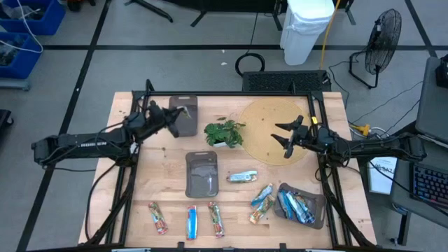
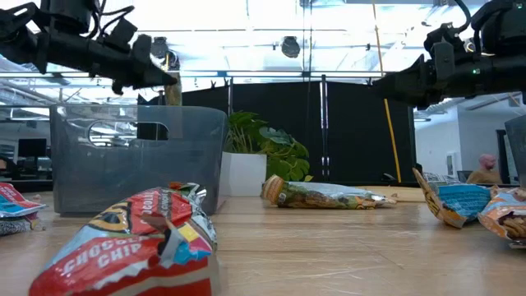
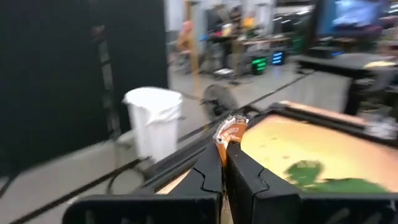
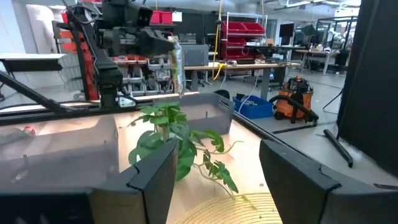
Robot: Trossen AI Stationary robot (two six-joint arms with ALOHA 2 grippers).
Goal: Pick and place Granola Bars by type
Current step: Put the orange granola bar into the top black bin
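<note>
My left gripper point(image 1: 178, 114) hovers over the far-left grey tray point(image 1: 187, 124), shut on a green-tan granola bar point(image 2: 173, 89). The right wrist view shows that bar point(image 4: 176, 62) hanging above this tray point(image 4: 214, 107). My right gripper point(image 1: 283, 137) is open and holds nothing; it hangs over the round yellow mat point(image 1: 269, 119). Several bars lie flat on the table: a green-tan one point(image 1: 241, 176), two more point(image 1: 262, 202) beside the right tray, and red point(image 1: 158, 217), blue point(image 1: 191, 222) and red point(image 1: 215, 219) ones at the near edge. Blue bars fill the right tray point(image 1: 313, 218). My left gripper pinches the green-tan bar between its two fingers point(image 3: 208, 177), at one end of the wrapper point(image 3: 227, 140). The bar is lifted clear. In the low view it hangs down below the fingertips point(image 2: 161, 78), roughly upright, above the tray.
A small leafy plant in a white pot point(image 1: 225, 133) stands between the two grippers. A middle grey tray point(image 1: 201, 173) sits toward the near side. Black frame posts point(image 1: 323, 105) rise at the table's far corners. Bare wood point(image 1: 157, 175) shows left of the middle tray.
</note>
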